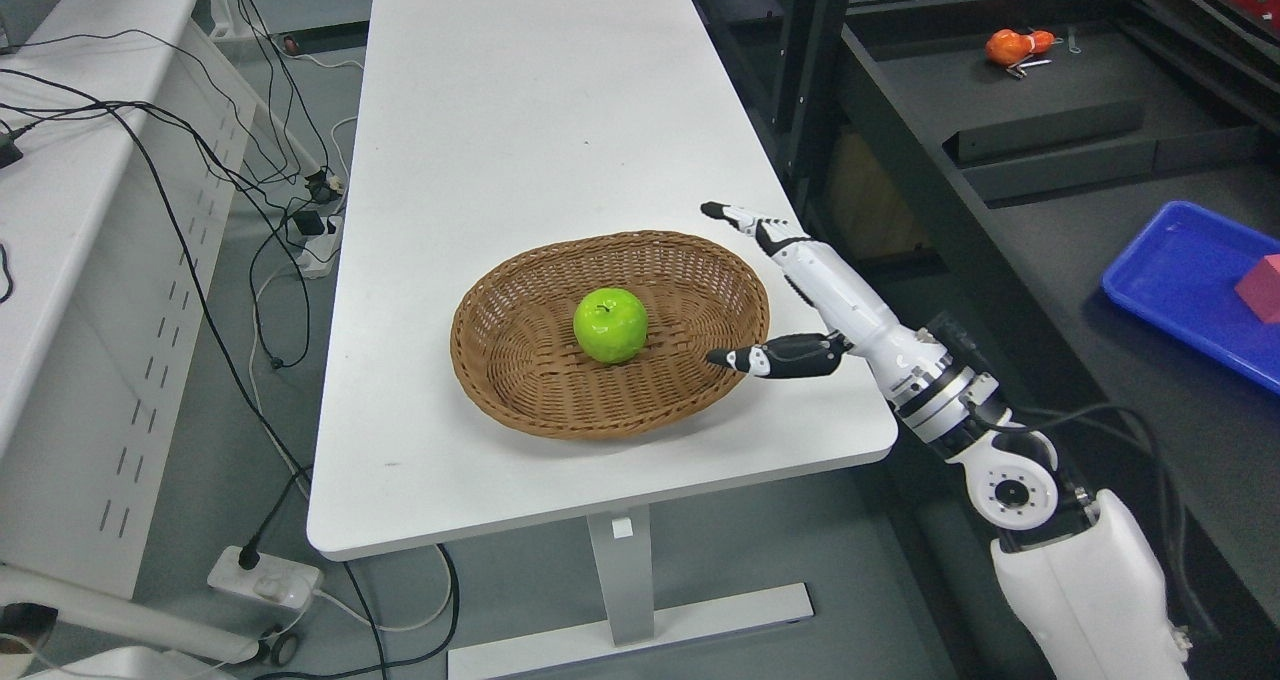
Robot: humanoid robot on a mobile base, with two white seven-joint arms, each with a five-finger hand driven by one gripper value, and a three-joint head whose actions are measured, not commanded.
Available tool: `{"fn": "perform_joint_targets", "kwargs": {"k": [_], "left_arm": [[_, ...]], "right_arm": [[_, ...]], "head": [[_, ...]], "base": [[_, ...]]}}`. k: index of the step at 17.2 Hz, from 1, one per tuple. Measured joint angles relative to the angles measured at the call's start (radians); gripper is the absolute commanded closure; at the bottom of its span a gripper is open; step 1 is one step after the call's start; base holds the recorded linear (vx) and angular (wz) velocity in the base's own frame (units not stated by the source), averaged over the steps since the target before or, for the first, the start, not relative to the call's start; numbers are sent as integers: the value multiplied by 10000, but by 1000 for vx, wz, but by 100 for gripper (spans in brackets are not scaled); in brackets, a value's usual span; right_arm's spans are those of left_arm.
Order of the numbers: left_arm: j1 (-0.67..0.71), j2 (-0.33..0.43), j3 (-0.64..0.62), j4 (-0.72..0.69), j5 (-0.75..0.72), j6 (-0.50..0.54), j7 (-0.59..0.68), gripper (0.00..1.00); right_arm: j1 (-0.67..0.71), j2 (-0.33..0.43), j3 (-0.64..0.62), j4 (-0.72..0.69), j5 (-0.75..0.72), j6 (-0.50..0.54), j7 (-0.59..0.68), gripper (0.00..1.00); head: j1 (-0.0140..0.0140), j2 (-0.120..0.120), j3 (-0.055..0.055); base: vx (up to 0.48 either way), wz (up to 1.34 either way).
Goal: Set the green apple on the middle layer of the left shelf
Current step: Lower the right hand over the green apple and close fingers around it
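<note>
A shiny green apple [610,325] lies in the middle of a brown wicker basket [520,370] on the white table [540,110]. My right hand [722,285] comes in from the lower right and hovers over the basket's right rim, a short way right of the apple and not touching it. Its fingers [745,220] are stretched out and the thumb [770,358] is spread wide, so the hand is open and holds nothing. My left arm does not show.
A dark shelf unit [900,160] stands right of the table, with an orange object [1015,47] on its surface and a blue tray [1180,290] holding a pink block [1262,288]. Another white desk [60,180], cables and power strips [265,578] lie to the left.
</note>
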Motion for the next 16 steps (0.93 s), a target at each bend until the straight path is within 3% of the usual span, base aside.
{"fn": "perform_joint_targets", "kwargs": {"k": [6, 16], "left_arm": [[1, 0, 0, 1, 0, 0, 0, 0], [1, 0, 0, 0, 0, 3, 0, 0]], "right_arm": [[-675, -528, 1571, 116, 1526, 62, 937, 0], [-1087, -1289, 2771, 447, 2037, 108, 1847, 0]], "head": [[0, 0, 0], [0, 0, 0]], "base": [[169, 104], [97, 49]]}}
